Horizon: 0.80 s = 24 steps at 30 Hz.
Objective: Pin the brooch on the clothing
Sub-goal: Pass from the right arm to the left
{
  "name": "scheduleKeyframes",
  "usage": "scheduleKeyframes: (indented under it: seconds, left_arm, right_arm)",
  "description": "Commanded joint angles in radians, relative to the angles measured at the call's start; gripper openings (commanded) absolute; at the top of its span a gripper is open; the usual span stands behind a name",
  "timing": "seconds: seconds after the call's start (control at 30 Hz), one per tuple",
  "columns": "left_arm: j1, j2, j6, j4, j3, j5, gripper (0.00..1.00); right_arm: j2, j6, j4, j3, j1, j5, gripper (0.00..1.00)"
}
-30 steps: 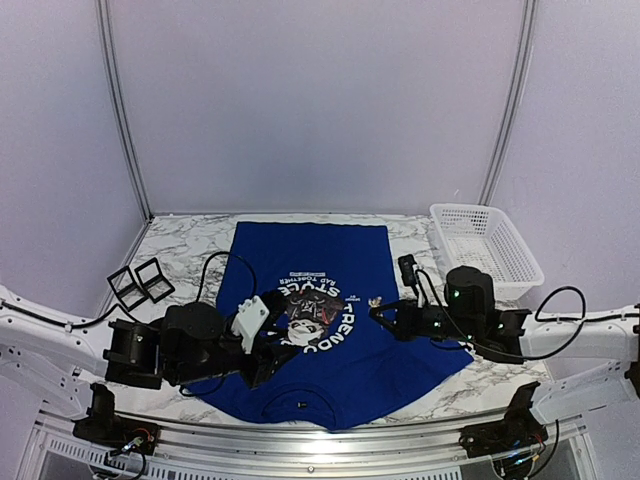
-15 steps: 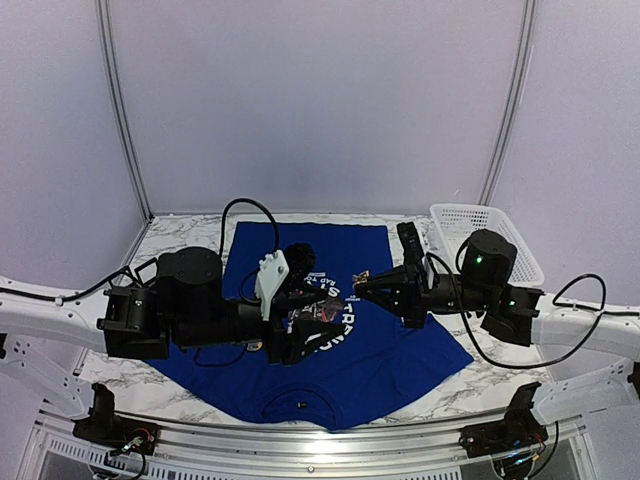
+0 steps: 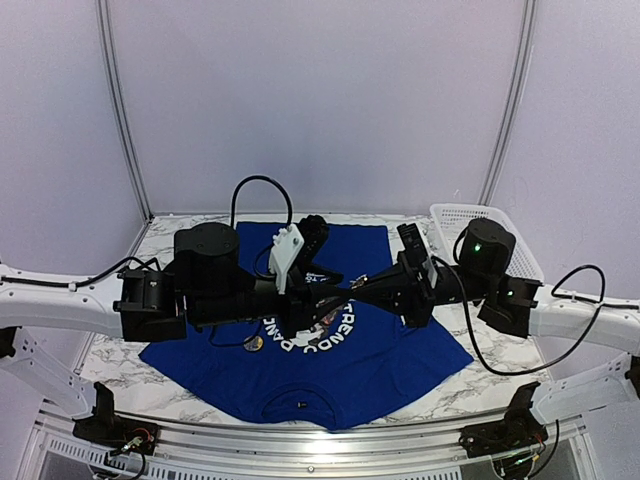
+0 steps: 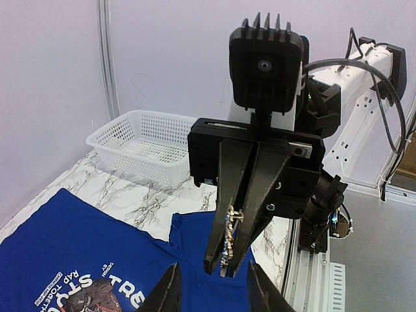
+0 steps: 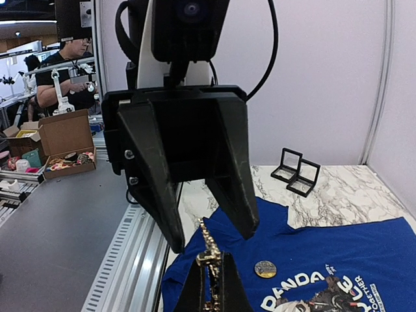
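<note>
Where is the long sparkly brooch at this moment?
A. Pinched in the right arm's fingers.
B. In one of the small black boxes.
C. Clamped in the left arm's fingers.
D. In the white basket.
A: the right arm's fingers are shut on the brooch, holding it in the air over the blue T-shirt, while the left arm's fingers stand open facing it.

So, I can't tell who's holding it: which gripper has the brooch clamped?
The right gripper: its jaws are pinched shut on the brooch. The left gripper has its jaws open on either side of it, not gripping.
</note>
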State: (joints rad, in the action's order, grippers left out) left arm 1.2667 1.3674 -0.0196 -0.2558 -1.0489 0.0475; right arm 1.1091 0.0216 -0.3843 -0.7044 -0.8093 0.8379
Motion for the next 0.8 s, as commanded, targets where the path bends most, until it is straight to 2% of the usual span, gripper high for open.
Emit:
scheduleKeyframes:
  seconds: [0.0, 0.37, 0.53, 0.77]
  left_arm:
    - [-0.017, 0.008, -0.003, 0.007, -0.035, -0.023, 0.32]
    - [-0.046, 0.047, 0.013, 0.007, -0.063, -0.157, 0.20]
    - [-0.049, 0.050, 0.015, 0.007, -0.067, -0.181, 0.00]
    - [-0.050, 0.058, 0.001, 0.007, -0.062, -0.201, 0.00]
  right_arm:
    - [0.017, 0.025, 0.019, -0.035, 0.001, 0.041, 0.00]
    - [0.015, 0.025, 0.025, -0.027, -0.035, -0.030, 0.00]
    - [0.012, 0.019, 0.023, -0.021, -0.042, -0.040, 0.00]
    - [0.008, 0.024, 0.037, -0.021, -0.041, -0.047, 0.00]
